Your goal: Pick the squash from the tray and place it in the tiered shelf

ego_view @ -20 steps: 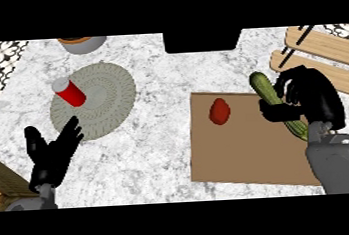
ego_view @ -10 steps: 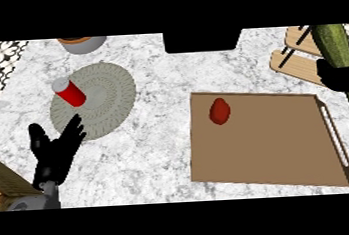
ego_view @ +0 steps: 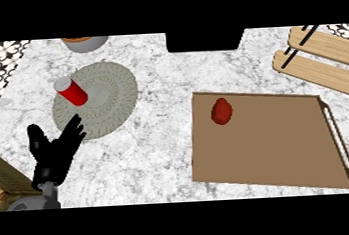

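The brown tray point(ego_view: 275, 149) lies on the marble counter at the right, with only a small red fruit point(ego_view: 221, 111) on it. The wooden tiered shelf point(ego_view: 323, 56) shows at the upper right corner, its slats bare in the part I see. The green squash is nowhere in view. My right hand is out of the picture. My left hand point(ego_view: 53, 153) rests open at the lower left, fingers up, holding nothing.
A round grey woven mat point(ego_view: 106, 100) lies left of the tray with a red cup point(ego_view: 71, 91) standing on it. A grey bowl point(ego_view: 85, 42) sits at the top edge. A wooden box corner point(ego_view: 5, 178) shows at the lower left.
The right hand, shut on the green squash, rose from the tray toward the shelf at the upper right and has left the view with it. The left hand stayed still.
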Controlling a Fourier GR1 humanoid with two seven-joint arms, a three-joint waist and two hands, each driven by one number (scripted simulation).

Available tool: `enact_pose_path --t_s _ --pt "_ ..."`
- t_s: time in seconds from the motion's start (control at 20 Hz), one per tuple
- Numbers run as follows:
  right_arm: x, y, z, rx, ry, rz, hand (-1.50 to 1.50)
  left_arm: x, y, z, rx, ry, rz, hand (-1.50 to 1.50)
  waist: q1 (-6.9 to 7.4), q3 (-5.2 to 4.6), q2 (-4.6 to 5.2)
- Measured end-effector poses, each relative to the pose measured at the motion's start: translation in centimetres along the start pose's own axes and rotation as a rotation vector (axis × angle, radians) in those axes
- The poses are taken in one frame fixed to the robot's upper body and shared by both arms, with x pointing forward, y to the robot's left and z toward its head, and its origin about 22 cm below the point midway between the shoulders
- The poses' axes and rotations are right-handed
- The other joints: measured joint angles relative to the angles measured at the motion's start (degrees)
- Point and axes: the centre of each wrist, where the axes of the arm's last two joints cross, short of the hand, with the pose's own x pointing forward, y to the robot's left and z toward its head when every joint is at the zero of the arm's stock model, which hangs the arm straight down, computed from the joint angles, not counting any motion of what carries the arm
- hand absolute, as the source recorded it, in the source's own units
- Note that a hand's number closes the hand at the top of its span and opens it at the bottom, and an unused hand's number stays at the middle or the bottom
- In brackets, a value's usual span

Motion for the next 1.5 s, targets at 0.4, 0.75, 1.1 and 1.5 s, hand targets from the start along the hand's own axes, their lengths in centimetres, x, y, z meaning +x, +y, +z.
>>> enact_pose_path --t_s 0.4,0.75,1.1,1.5 --pt "-1.6 -3.3 -5.8 -0.029 0.031 -0.005 1.50 -0.4 0.1 -0.1 -0.005 -0.004 0.004 0.00 0.25 0.02 0.13" --pt "-3.7 -3.4 -9.5 0.034 0.018 0.045 1.50 -0.1 -0.2 -0.2 -0.007 -0.003 -0.004 0.00 0.48 0.02 0.24" --pt "-6.0 -2.1 -12.1 0.041 0.007 0.099 1.50 0.5 -0.5 -0.2 -0.017 -0.001 -0.006 0.00 0.80 0.02 0.35" --pt "-7.8 0.0 -14.1 0.025 0.009 0.114 1.50 0.6 -0.6 -0.8 -0.025 -0.006 -0.011 0.00 1.26 0.03 0.61"
